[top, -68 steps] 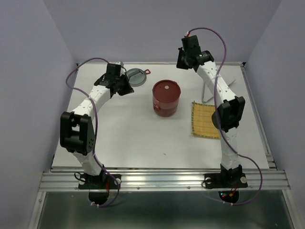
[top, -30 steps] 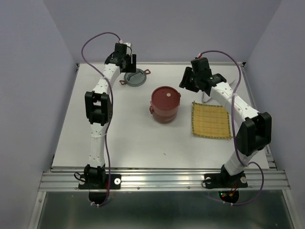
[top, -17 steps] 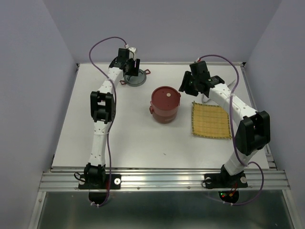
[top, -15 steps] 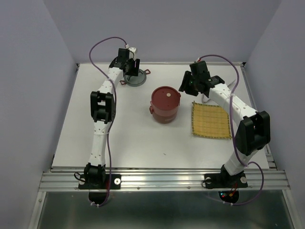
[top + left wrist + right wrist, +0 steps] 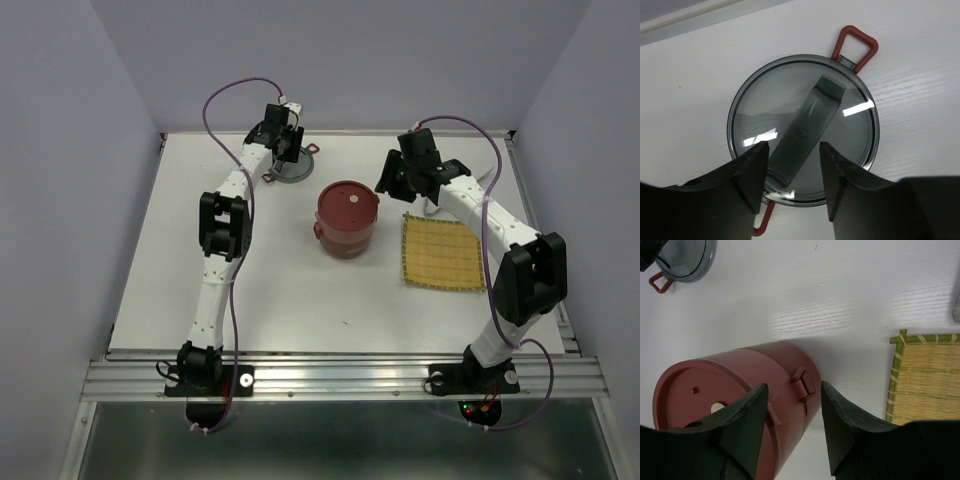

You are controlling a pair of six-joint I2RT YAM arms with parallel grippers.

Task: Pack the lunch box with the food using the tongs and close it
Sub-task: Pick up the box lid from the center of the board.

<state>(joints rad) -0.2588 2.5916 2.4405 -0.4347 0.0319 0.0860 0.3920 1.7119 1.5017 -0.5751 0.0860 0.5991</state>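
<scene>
left gripper (image 5: pixel 792 152) shifted over grey lid (image 5: pixel 852 130), open | lunch box (image 5: pixel 747 370) beneath open right gripper (image 5: pixel 792 390)

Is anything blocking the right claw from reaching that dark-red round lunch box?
Nothing visible does. The right claw hangs open close to the dark-red round lunch box with clear space between; the yellow woven mat lies off to one side.

L wrist: grey lid (image 5: pixel 805 127) near rim + lower red loop (image 5: pixel 761 224) partly behind left gripper (image 5: pixel 792 150) fingers. R wrist: lunch box (image 5: pixel 747 385) cut by bottom edge, contents under red lid (image 5: pixel 690 400); mat (image 5: pixel 927 375) cut at right; grey sliver (image 5: pixel 956 305) at right edge, can't tell what.
</scene>
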